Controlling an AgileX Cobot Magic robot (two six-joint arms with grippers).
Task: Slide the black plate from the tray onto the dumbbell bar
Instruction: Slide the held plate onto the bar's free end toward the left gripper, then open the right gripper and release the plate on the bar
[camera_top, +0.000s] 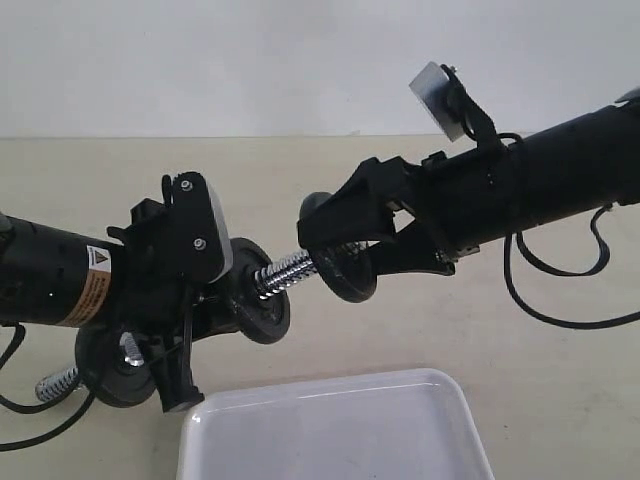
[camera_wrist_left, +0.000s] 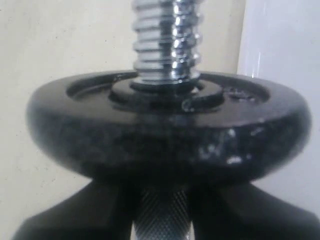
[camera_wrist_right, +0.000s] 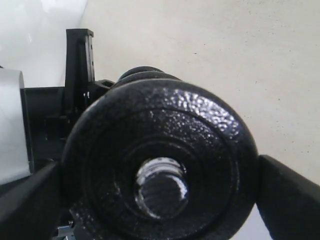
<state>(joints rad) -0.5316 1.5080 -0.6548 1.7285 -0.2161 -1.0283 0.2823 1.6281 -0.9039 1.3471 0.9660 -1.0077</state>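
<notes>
The dumbbell bar (camera_top: 288, 270) is held off the table, slanting up to the right. My left gripper (camera_wrist_left: 162, 220) is shut on its knurled middle, just behind a black disc (camera_wrist_left: 165, 130) seated on the thread (camera_wrist_left: 167, 40). My right gripper (camera_top: 345, 255) is shut on the black plate (camera_top: 352, 287), one finger (camera_wrist_right: 290, 200) on each side of its rim. That plate (camera_wrist_right: 160, 160) is threaded over the bar's right end; the chrome tip (camera_wrist_right: 161, 187) shows in its centre hole. The white tray (camera_top: 330, 430) lies below at the front, with nothing on it.
Another black disc (camera_top: 112, 372) sits on the bar's lower left end, beside the left arm (camera_top: 60, 280). A disc (camera_top: 265, 300) sits between the two grippers on the bar. Black cables (camera_top: 550, 300) hang from the right arm over the beige table (camera_top: 560, 400).
</notes>
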